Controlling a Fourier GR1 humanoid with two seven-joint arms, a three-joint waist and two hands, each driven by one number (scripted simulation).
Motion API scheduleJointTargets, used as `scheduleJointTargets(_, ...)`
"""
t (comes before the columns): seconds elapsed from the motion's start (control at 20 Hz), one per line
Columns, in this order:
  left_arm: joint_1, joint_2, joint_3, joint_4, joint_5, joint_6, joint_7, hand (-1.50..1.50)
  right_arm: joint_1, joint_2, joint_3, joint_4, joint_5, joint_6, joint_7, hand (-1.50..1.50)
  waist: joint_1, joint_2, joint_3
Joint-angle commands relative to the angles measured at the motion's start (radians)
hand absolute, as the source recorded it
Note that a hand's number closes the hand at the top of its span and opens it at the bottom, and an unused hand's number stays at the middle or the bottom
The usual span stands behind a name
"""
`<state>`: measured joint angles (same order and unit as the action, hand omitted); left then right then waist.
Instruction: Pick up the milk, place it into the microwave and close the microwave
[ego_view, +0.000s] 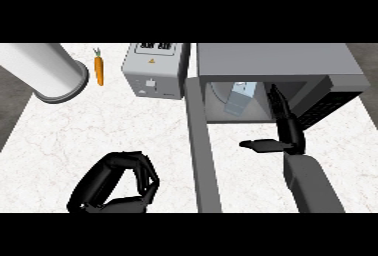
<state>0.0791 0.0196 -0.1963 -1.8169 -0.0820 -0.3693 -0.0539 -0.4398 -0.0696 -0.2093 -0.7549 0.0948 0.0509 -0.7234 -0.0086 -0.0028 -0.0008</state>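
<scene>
Inside the microwave (273, 60), upper right of frame, the milk (240, 97) is parked just left of the right hand (291, 136), which is held open, nothing gripped.

milk (240, 98) tilted inside microwave (273, 60); door (202, 150) open

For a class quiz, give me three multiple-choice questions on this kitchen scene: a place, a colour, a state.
1. Where is the milk relative to the microwave? A on top, B inside, C behind.
2. What colour is the carrot? A orange, B purple, C white.
3. How is the microwave door? A shut, B open, C missing.
Answers: B, the carton shows in the cavity; A, its body is orange; B, it juts toward the view's lower edge.
</scene>
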Motion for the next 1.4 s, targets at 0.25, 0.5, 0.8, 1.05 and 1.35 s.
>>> scheduleJointTargets(0.25,-0.115,-0.019,-0.133,0.221,-0.129,-0.015,-0.017,1.50,0.248,-0.022,0.074,-0.402,-0.026,0.060,0.168,-1.50,-0.010,-0.001,0.000)
scheduleJointTargets(0.5,-0.127,-0.019,-0.264,0.327,-0.156,0.078,-0.087,1.50,0.463,-0.057,0.073,-0.615,-0.077,0.130,0.147,-1.50,-0.009,0.000,0.000)
scheduleJointTargets(0.8,-0.210,-0.019,-0.521,0.474,-0.089,0.254,-0.096,1.50,0.577,-0.059,0.060,-0.787,-0.119,0.142,0.190,-1.50,-0.016,0.001,0.000)
scheduleJointTargets(1.05,-0.372,-0.019,-0.684,0.582,0.020,0.467,-0.042,1.50,0.666,-0.091,0.037,-1.009,-0.222,0.208,0.318,-1.50,-0.039,0.002,-0.001)
scheduleJointTargets(1.35,-0.549,-0.019,-0.798,0.725,0.271,0.702,-0.107,1.50,0.566,-0.126,0.024,-0.992,-0.325,0.279,0.384,-1.50,-0.063,0.012,-0.002)
